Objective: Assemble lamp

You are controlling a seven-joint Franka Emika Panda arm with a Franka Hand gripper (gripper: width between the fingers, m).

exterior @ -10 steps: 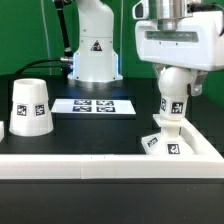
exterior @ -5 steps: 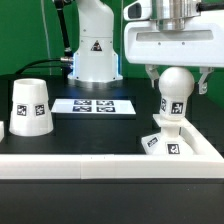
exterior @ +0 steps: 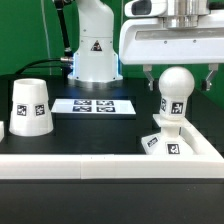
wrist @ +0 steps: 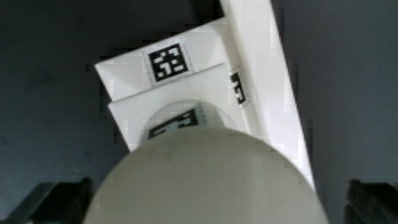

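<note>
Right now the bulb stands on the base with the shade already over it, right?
No. The bulb does stand on the base, but the shade sits apart on the table, at the exterior view's left, as that view shows.

The exterior camera sits low, just above the bench (exterior: 100, 125). It looks level across it at the bulb (exterior: 176, 95) from fairly near, with a pedestal (exterior: 92, 55) farther back, left of the bulb. My wrist camera looks down between my jaws, very close over the bulb (wrist: 199, 185), whose top fills much of that picture. Both views share the bulb and the base (exterior: 165, 143) (wrist: 164, 64) beneath it.
</note>
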